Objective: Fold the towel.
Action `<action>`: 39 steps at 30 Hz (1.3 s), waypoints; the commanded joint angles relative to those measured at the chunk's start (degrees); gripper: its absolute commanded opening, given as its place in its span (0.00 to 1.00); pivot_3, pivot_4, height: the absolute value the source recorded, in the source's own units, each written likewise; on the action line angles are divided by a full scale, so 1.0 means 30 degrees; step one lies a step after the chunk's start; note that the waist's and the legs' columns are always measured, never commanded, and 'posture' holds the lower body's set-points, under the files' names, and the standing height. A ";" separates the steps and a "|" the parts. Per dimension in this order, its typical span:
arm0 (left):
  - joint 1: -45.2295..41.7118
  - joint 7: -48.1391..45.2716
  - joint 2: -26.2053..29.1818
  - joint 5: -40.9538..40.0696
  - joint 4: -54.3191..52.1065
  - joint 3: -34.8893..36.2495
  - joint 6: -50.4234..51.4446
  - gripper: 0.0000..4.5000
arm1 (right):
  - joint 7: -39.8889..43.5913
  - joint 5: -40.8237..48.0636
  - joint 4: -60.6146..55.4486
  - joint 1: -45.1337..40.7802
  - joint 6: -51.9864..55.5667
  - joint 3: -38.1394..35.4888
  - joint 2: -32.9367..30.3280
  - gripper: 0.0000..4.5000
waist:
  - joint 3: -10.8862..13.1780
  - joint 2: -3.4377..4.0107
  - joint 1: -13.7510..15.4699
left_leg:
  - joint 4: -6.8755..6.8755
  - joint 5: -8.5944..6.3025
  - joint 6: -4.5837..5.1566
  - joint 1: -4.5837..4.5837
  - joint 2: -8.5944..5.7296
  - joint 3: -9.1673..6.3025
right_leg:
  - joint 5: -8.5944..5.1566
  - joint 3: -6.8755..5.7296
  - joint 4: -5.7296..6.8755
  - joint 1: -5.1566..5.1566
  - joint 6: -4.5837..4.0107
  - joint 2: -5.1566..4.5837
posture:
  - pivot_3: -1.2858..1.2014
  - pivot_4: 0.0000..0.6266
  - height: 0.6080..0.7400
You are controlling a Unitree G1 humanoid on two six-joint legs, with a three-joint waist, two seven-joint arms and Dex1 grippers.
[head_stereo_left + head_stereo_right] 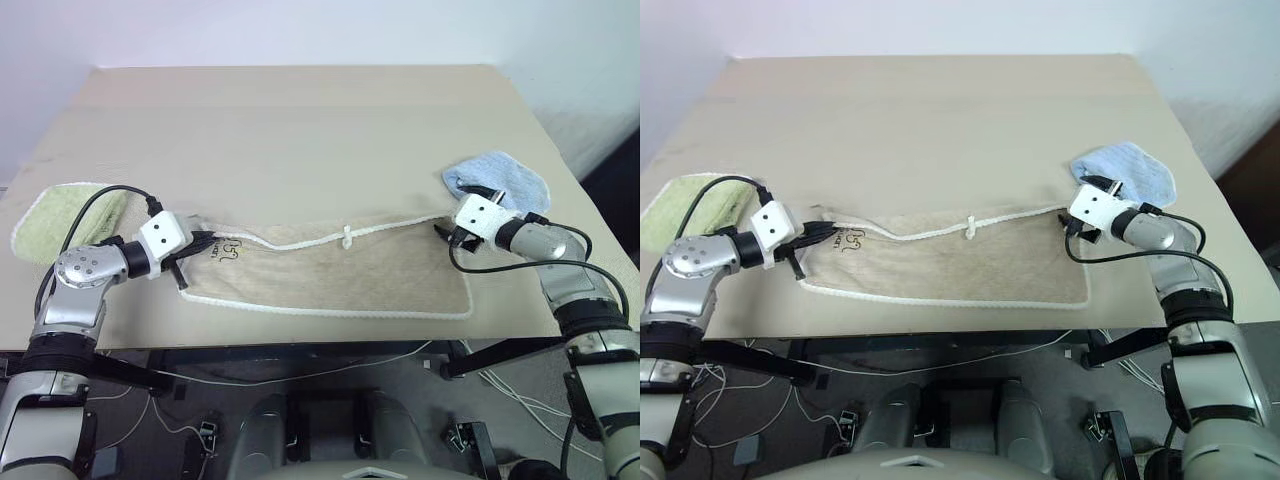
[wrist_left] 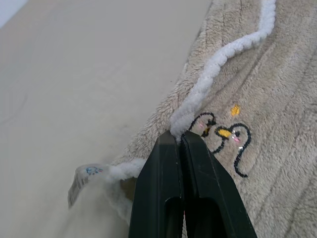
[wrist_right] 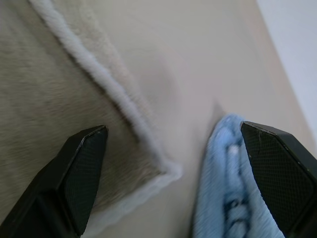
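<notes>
Your left gripper is clamped on the towel corner trim; your right gripper stands wide apart over the opposite corner; next, close it there, then lift both.

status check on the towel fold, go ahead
Left gripper shut on towel trim. Right gripper open over far corner, nothing held. Light-blue towel close beside that corner.

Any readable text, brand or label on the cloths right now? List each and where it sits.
No text can be read.
Dark embroidered mark on the towel, beside the left gripper: a figure in outline, with a line under it in the head views too small to read.
Small white tag at the towel's pinched corner: bluish print, too blurred to read.
Light-blue cloth and green cloth: no lettering visible.
</notes>
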 commanded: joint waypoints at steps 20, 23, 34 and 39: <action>-0.2367 0.5241 -0.0616 0.0814 0.1934 0.1605 0.0193 0.00 | -0.2761 -0.1033 0.2376 -0.3101 -0.2131 0.0135 -0.0305 0.01 | 0.0004 0.0005 -0.0011 | 0.0007 0.0002 -0.0003 0.0001 -0.0001 0.0003 | 0.0001 0.0004 0.0010 0.0003 0.0001 -0.0002 | 0.52 0.24 1.00; -0.4702 0.8018 -0.0880 0.1376 0.3929 0.2142 0.0016 0.00 | -0.4257 -0.0900 0.2463 -0.4347 -0.2091 -0.0326 -0.0291 0.01 | 0.0012 0.0002 0.0012 | 0.0008 0.0005 -0.0006 -0.0001 -0.0001 0.0003 | 0.0001 0.0003 0.0014 0.0002 0.0002 -0.0001 | 0.52 0.24 1.00; -0.5636 0.7995 0.0555 -0.1632 0.3201 0.5320 0.0160 0.00 | 0.1428 0.5219 -0.3854 -0.2459 -0.0862 -0.3027 -0.2207 0.01 | 0.0014 -0.0005 -0.0021 | 0.0000 0.0007 -0.0003 -0.0005 0.0001 0.0042 | -0.0011 0.0013 0.0007 0.0012 0.0028 0.0008 | 0.52 0.24 1.00; -0.0724 0.2952 0.1235 -0.6041 -0.1649 0.6828 0.3737 0.00 | 0.6499 0.9455 -0.9405 0.2387 0.3226 -0.4014 -0.3950 0.01 | 0.0015 -0.0002 0.0038 | 0.0028 -0.0002 0.0010 0.0012 -0.0002 0.0004 | -0.0013 0.0011 -0.0004 0.0047 0.0031 -0.0005 | 0.52 0.24 1.00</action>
